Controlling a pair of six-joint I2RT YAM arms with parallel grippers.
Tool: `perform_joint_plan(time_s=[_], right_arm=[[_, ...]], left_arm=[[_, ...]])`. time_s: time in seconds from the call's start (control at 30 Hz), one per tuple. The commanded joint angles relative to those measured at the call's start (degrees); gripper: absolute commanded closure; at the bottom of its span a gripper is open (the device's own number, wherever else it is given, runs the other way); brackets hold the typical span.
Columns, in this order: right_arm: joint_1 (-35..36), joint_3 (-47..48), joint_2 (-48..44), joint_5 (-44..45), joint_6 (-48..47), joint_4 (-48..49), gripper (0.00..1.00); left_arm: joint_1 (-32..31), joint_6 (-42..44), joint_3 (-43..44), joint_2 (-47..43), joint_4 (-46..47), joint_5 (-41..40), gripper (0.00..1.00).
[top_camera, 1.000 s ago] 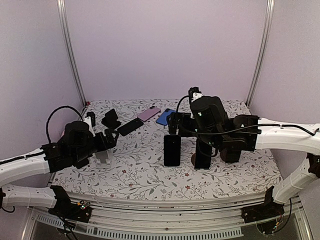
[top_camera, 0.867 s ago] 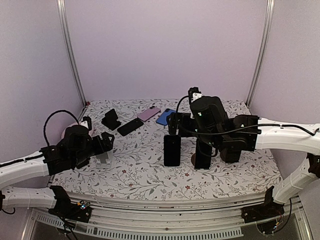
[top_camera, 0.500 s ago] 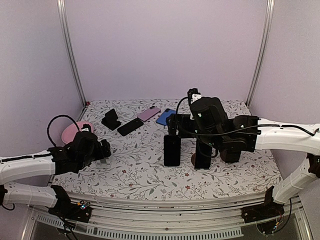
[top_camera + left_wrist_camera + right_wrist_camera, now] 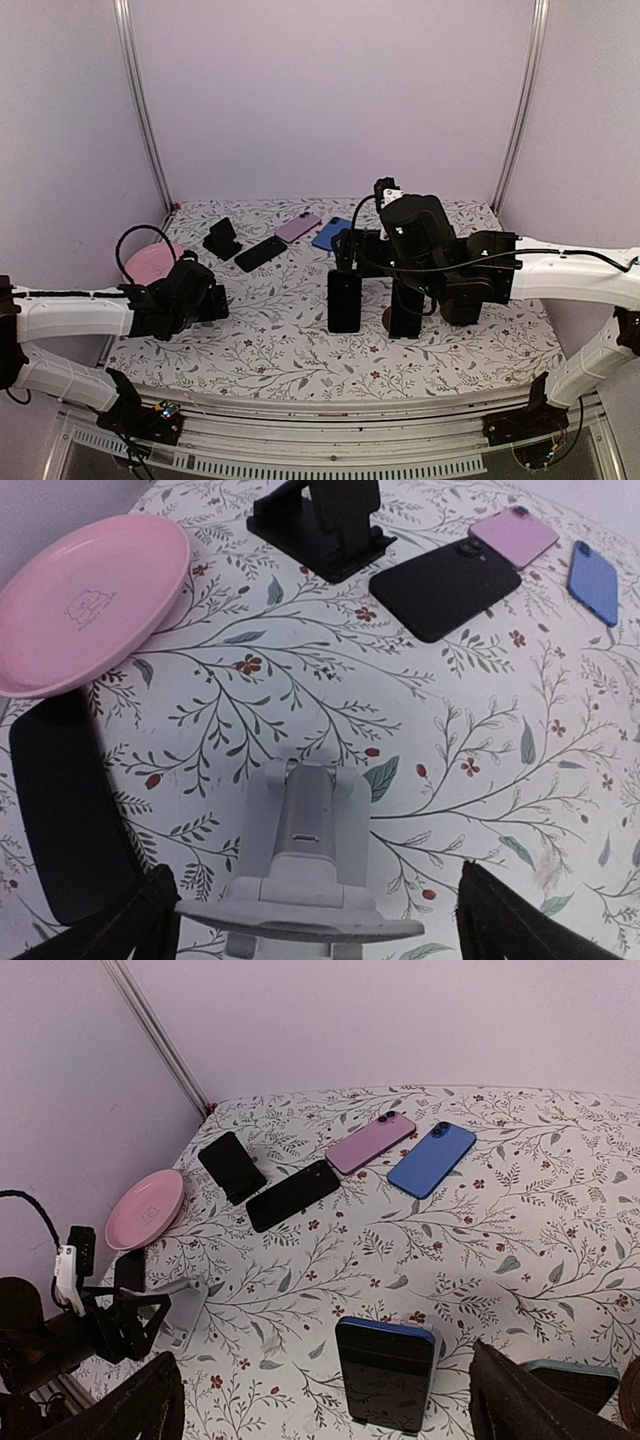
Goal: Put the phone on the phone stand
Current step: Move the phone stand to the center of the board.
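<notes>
Here, wide-spread left end effector (image 4: 318, 925) close to white phone stand (image 4: 305, 845).

Setting: robotics lab test cell. Table (image 4: 280, 350) with floral cover, boxed on three sides by plain lilac panels (image 4: 330, 100) on aluminium posts (image 4: 143, 100). Two arms (image 4: 570, 275) mounted by the rail (image 4: 320, 440) at table's near edge. Phones (image 4: 430, 1160) staged on it.

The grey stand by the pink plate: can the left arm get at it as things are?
Probably yes. The left gripper is open and the grey stand sits right in front of it, with nothing in the way.
</notes>
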Motion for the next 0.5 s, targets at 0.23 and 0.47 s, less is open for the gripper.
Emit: perform_joint_plan(time_s=[0.23,0.47], right_arm=[[0.17,-0.63,-1.39,-0.26,-1.08,0.48,0.01],[0.22,-0.71,-1.81,-0.38,-1.19,0.48,0.01]], left_arm=[[0.85,3.90,3.62,5.47,-0.37,-0.27,0.12],[1.03,6.32,4.00,7.49,1.33,-0.63,0.24]])
